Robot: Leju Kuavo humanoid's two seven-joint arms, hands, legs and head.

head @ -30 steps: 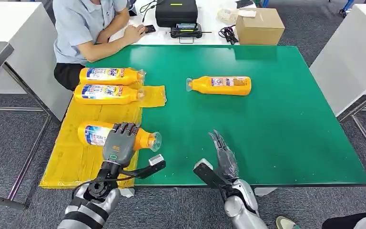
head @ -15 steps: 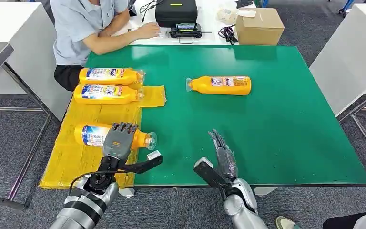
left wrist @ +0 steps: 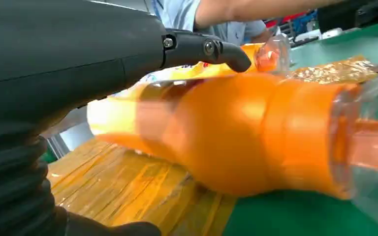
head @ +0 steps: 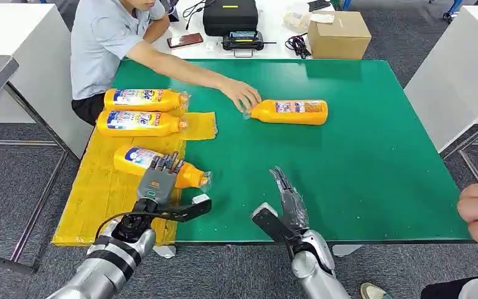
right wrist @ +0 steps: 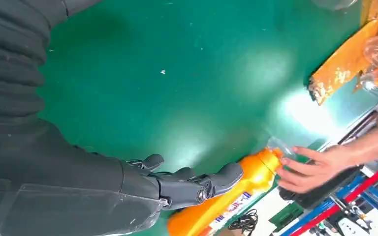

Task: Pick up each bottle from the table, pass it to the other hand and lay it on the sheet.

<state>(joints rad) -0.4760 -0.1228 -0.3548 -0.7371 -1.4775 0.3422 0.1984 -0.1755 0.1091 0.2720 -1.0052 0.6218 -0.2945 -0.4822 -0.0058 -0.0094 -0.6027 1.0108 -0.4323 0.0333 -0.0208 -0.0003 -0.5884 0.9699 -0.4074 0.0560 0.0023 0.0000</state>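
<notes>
The orange plastic bottle (head: 162,166) is loosely covered by the left hand (head: 157,182); off the yellow sheet (head: 93,199) it could roll. Right hand (head: 289,202) open, empty.

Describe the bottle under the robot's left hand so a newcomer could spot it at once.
Find the yellow sheet along the green table's left edge. Three orange bottles lie there; this bottle is nearest the robot, tilted, under the left hand, its clear cap overhanging the green.
</notes>
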